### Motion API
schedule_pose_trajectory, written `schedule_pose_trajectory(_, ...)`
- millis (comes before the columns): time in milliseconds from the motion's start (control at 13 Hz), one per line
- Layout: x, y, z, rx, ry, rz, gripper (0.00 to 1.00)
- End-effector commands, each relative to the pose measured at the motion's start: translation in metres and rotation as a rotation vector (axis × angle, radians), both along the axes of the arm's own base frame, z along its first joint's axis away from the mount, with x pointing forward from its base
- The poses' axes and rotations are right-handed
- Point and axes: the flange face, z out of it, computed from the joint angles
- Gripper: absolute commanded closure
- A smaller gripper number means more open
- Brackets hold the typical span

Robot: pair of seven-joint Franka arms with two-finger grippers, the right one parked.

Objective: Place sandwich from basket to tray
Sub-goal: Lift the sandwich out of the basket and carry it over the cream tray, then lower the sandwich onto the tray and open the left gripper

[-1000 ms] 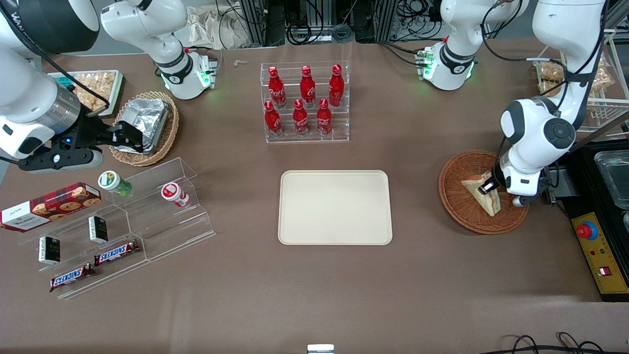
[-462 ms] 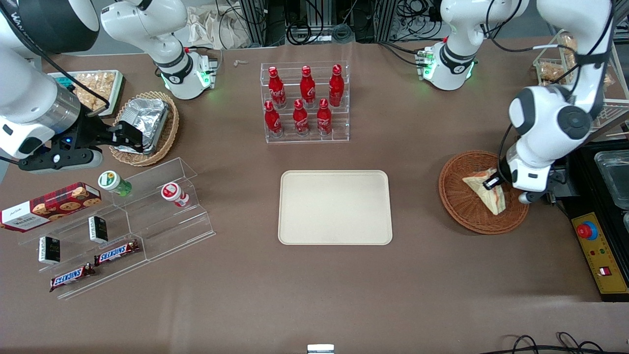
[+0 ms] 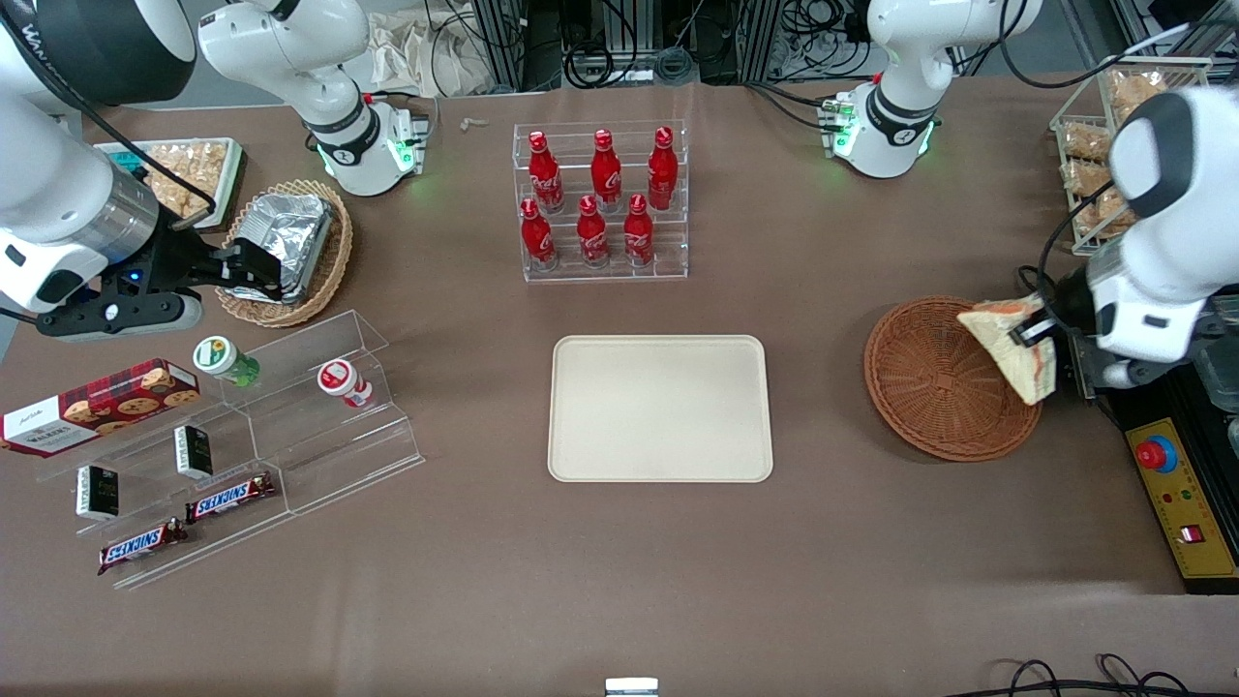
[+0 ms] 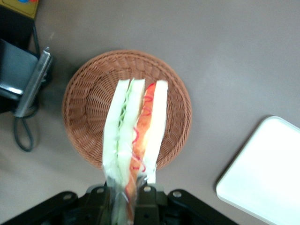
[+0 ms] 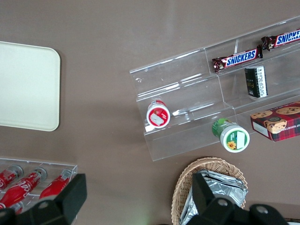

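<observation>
The sandwich (image 3: 1009,347), a pale bread wedge with red and green filling, hangs in the air above the basket's edge nearest the working arm. My left gripper (image 3: 1038,332) is shut on it. In the left wrist view the sandwich (image 4: 136,126) stands out from between the fingers (image 4: 146,199), with the reddish-brown wicker basket (image 4: 89,105) below it and holding nothing. The basket (image 3: 929,382) rests on the table toward the working arm's end. The cream tray (image 3: 660,408) lies bare in the middle of the table; a corner of the tray (image 4: 262,173) shows in the wrist view.
A clear rack of red bottles (image 3: 600,201) stands farther from the camera than the tray. A yellow control box with a red button (image 3: 1176,484) sits beside the basket. Stepped acrylic shelves with snacks (image 3: 223,445) and a tan basket with foil (image 3: 290,247) lie toward the parked arm's end.
My gripper has lifted the sandwich out of the basket, rising and drifting toward the working arm's end. The basket now holds nothing.
</observation>
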Motion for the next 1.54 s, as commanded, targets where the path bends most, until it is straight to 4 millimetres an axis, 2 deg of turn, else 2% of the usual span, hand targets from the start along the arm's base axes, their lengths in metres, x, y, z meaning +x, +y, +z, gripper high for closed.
schedule_pose_trajectory(0, 0.011, -0.034, 0.056, -0.019, -0.017, -0.148, 1.0)
schedule_pose_trajectory(231, 0.009, -0.112, 0.078, -0.03, -0.065, -0.283, 0.99)
schedule_pose_trajectory(308, 0.012, -0.138, 0.075, -0.048, -0.063, -0.318, 0.79)
schedule_pose_trajectory(385, 0.014, -0.161, 0.07, -0.058, -0.058, -0.343, 0.91)
schedule_pose_trajectory(462, 0.016, -0.179, 0.056, -0.068, -0.038, -0.326, 1.0)
schedule_pose_trajectory(615, 0.022, -0.222, 0.018, -0.087, -0.007, -0.289, 1.0)
schedule_pose_trajectory(692, 0.024, -0.245, -0.005, -0.077, -0.007, -0.329, 1.0)
schedule_pose_trajectory(846, 0.023, -0.292, -0.064, -0.01, 0.03, -0.399, 0.92)
schedule_pose_trajectory(923, 0.026, -0.311, -0.087, -0.02, 0.016, -0.357, 0.92)
schedule_pose_trajectory(1077, 0.035, -0.322, -0.129, -0.052, -0.006, -0.288, 0.93)
schedule_pose_trajectory(1308, 0.035, -0.332, -0.179, -0.096, -0.043, -0.294, 0.93)
schedule_pose_trajectory(1462, 0.029, -0.337, -0.222, -0.062, -0.088, -0.358, 0.92)
